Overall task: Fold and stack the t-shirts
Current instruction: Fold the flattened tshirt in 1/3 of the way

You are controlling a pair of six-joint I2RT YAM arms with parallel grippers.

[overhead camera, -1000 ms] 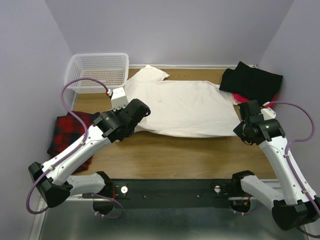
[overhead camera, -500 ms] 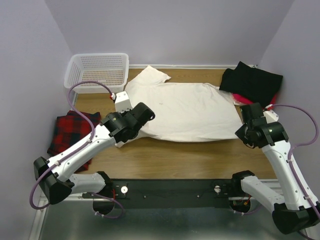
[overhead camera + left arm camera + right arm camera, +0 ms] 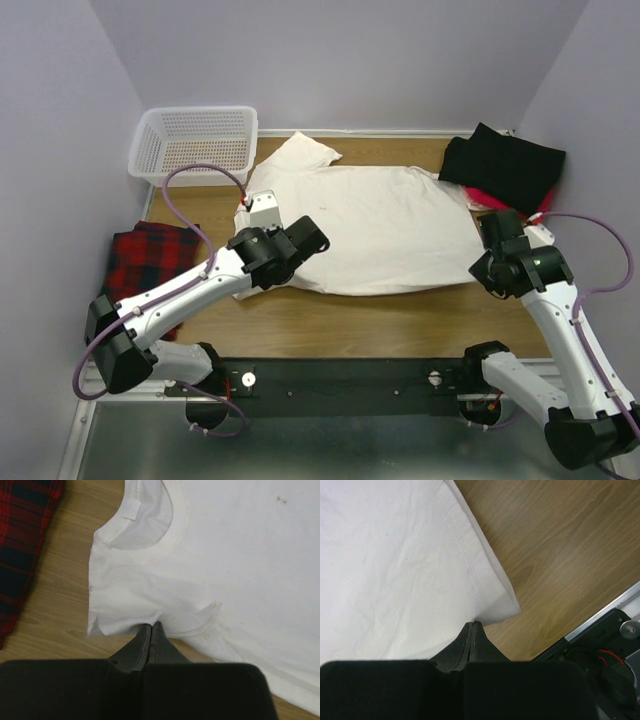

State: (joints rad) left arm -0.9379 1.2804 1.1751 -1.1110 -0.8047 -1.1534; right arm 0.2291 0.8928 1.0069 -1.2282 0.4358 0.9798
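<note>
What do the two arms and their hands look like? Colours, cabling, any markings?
The left arm and right arm have white link shells and bulky black joint housings, each with a mauve cable looping outside. The left hand and right hand have plain black fingers tapering to wedge tips. No markings visible.

The wooden table carries a spread cream-white t-shirt; white basket; plaid cloth; black t-shirt.

cream-white tee: big, short sleeves, lying mostly flat mid-worktop, collar left, hem right | black tee: bundled up, far-right corner | red tee: under the black one, barely peeking out
</note>
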